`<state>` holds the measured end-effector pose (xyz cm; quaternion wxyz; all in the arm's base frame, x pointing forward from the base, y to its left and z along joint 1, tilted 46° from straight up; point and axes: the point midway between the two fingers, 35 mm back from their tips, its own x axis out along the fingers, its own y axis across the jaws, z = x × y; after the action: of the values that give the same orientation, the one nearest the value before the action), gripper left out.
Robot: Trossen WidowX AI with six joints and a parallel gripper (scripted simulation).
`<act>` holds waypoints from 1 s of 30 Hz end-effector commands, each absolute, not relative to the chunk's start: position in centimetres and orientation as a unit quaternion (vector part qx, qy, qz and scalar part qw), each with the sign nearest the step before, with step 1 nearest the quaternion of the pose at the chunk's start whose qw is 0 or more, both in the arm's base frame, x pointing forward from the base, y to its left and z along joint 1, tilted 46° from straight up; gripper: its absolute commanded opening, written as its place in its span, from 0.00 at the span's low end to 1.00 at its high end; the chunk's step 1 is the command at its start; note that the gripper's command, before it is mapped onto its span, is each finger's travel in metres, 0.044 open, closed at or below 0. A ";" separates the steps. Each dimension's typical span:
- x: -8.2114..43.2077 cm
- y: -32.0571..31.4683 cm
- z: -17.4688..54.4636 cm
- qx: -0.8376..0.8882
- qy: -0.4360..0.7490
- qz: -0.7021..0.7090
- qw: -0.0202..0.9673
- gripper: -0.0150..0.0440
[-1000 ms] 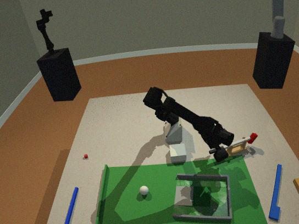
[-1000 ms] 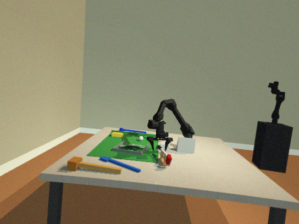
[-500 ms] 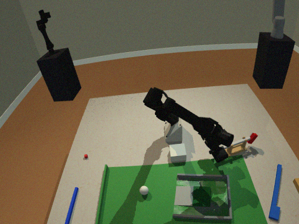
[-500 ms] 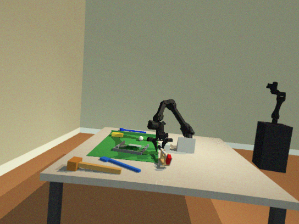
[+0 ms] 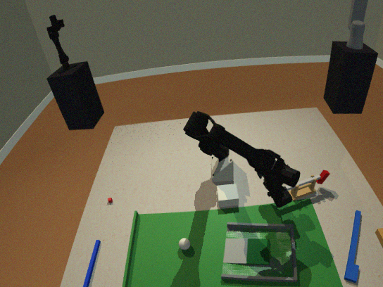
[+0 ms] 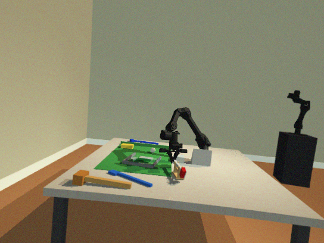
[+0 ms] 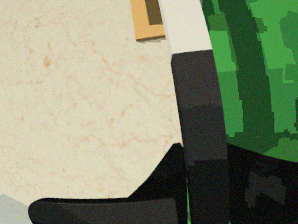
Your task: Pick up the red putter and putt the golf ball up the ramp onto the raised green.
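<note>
The red putter shows its red head (image 5: 323,176) (image 6: 183,173) past the wooden stand (image 5: 304,193) (image 7: 141,25), with its pale shaft lying across the stand. Its black grip (image 7: 200,110) runs down between the fingers in the wrist view. My gripper (image 5: 283,203) (image 6: 173,159) (image 7: 192,148) points down and is shut on that grip, beside the stand; its fingertips are partly hidden in the top view. The white golf ball (image 5: 184,243) (image 6: 152,150) sits on the green mat (image 5: 155,232). The pale ramp (image 5: 236,250) leads to the raised green (image 5: 256,250) inside a grey-walled frame (image 5: 295,257) (image 6: 140,164).
A blue club (image 5: 353,246) (image 6: 131,178) and an orange mallet (image 6: 107,181) lie beyond the mat's near side in the exterior view. Another blue club (image 5: 92,264) (image 6: 144,142), a yellow block (image 6: 127,146) and a small red cube (image 5: 110,200) lie elsewhere. A white block (image 5: 228,197) stands by the arm's base.
</note>
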<state>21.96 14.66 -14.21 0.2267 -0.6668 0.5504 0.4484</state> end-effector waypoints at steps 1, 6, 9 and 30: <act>22.1 16.6 -12.9 -0.666 0.545 0.453 0.233 0.25; 21.8 19.1 -10.6 -0.666 0.544 0.454 0.233 0.25; 21.4 20.5 -9.0 -0.666 0.545 0.454 0.233 0.25; 24.7 16.6 -0.5 -0.627 0.609 0.322 0.363 0.25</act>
<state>24.37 17.47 -1.86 0.3402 -0.6363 0.5997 0.3461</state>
